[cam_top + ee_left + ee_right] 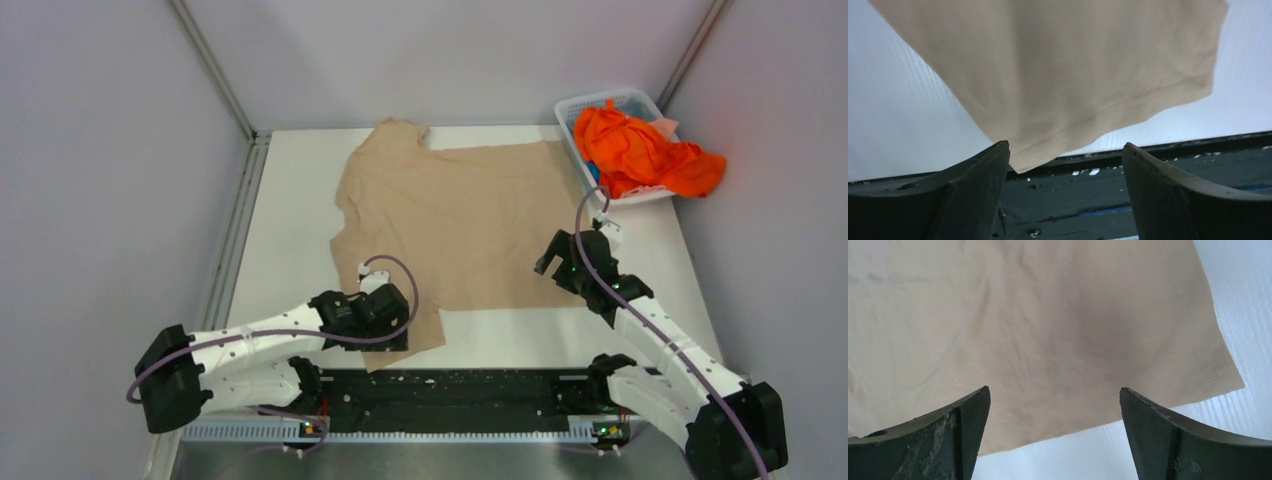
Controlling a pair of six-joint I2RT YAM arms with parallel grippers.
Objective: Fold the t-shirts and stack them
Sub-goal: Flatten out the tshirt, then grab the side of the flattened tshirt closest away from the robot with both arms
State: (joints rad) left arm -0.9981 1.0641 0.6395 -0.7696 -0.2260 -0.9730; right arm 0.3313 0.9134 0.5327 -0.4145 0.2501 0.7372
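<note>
Two claws: both released, jaws spread wide, nothing grasped; the left gripper [1065, 150] hovers over the beige t-shirt [450, 215] at its near-left corner, the right gripper [1055, 392] over its near-right corner.
Shirt: spread flat on the table [290, 220].
Step, judged: pinch both near corners low, catching the full cloth thickness, then lift evenly.
Edges: near-left corner overlaps the dark front strip [480, 385]; a low jaw may snag there.
Room: bare table left of the shirt; orange t-shirts [640, 155] heap in the basket [575, 110] by its far-right corner.
</note>
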